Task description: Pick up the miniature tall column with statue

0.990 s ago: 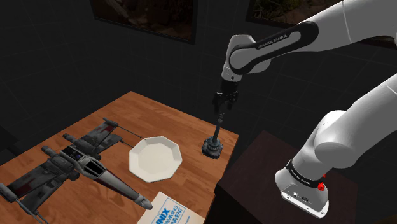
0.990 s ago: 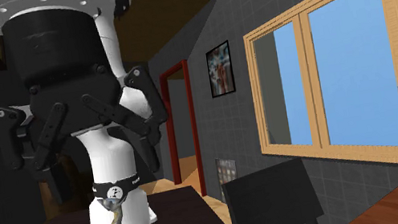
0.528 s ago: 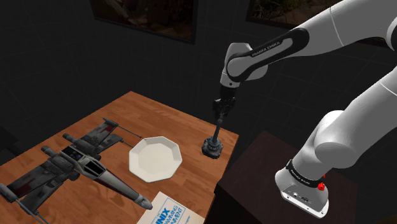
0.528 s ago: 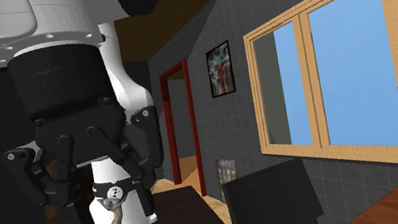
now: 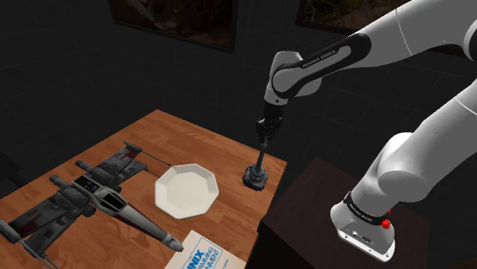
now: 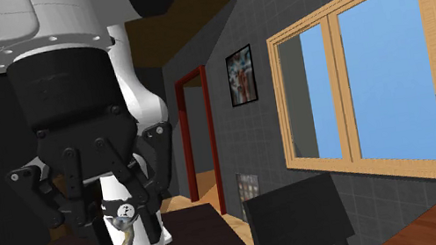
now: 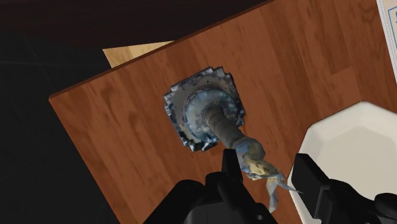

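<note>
We are logging the gripper [image 5: 264,139] hanging directly over the column with statue [image 5: 257,166]. The column is standing upright near the wooden table's [image 5: 145,126] corner, at 3 o'clock from the white plate [image 5: 186,191]. The fingers [image 7: 311,179] are standing apart, flanking the statue, clasping nothing.

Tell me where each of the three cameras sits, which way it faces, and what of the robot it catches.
Shoulder view: high beside the stand, looking down over the table; the arm reaches to the gripper at the column.
Second exterior view: low near the tabletop, facing the gripper close up, a window behind; gripper and forearm show.
Wrist view: on the hand, looking down the column to its base; both open fingers show.
Shared: all show the gripper at the column's top.
</note>
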Available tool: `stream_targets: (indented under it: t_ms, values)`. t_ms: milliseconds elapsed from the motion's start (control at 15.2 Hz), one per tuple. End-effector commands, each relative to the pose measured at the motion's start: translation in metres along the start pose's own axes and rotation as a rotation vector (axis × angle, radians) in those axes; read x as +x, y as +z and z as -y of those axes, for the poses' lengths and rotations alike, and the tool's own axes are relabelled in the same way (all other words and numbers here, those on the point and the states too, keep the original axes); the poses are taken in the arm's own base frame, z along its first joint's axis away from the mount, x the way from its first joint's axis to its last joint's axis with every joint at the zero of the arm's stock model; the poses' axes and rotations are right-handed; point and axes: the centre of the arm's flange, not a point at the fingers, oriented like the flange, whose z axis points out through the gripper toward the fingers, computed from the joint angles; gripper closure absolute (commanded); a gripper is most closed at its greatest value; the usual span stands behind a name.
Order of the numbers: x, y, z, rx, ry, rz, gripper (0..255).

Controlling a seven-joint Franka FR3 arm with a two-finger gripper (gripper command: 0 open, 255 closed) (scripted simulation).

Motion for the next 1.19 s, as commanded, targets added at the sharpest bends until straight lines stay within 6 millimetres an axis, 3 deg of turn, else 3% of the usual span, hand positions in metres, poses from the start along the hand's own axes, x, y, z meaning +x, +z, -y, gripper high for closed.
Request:
stream_targets:
  t_ms: [0,990,1122]
  values:
    - [-0.001,0.001,0.0,0.0,0.0,0.002,255]
    - [-0.012,-0.077,0.013,0.0,0.0,0.002,255]
    - [-0.012,-0.078,0.013,-0.001,0.0,0.002,255]
